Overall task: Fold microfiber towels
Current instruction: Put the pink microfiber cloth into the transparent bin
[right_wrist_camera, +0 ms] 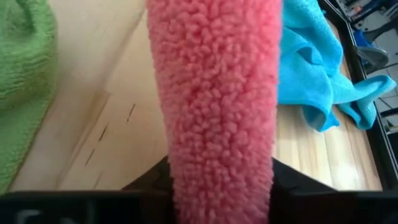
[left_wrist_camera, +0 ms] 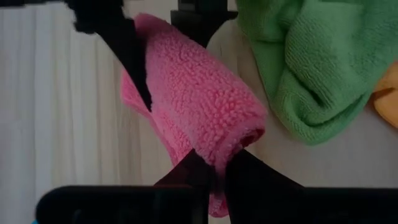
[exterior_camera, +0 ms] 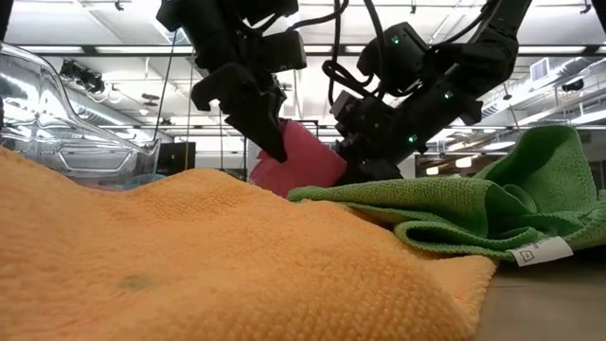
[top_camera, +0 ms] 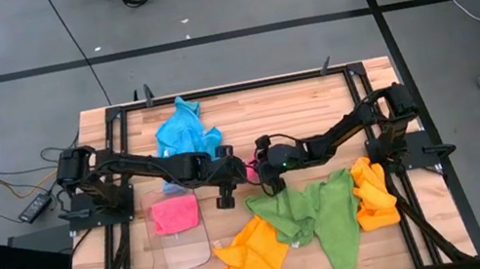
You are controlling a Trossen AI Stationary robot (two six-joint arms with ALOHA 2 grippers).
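**Pink towel gripped mid-worktop**

Left pincer (left_wrist_camera: 211, 177) and right pincer (right_wrist_camera: 221, 180) both clamp 1 pink towel (left_wrist_camera: 199, 106) at worktop (top_camera: 273, 99) centre, between blue towel (top_camera: 185, 129) far and green towel (top_camera: 319, 215) near.

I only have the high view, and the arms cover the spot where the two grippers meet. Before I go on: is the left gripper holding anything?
Observer: Yes. The left gripper is pinched shut on a pink towel.
Operator: Is the towel flat or bunched?
Observer: The left wrist view shows it doubled over into a thick roll.
Operator: Does the right gripper have it too?
Observer: The towel runs straight up the middle of the right wrist view. I cannot tell whether the right gripper grips it.
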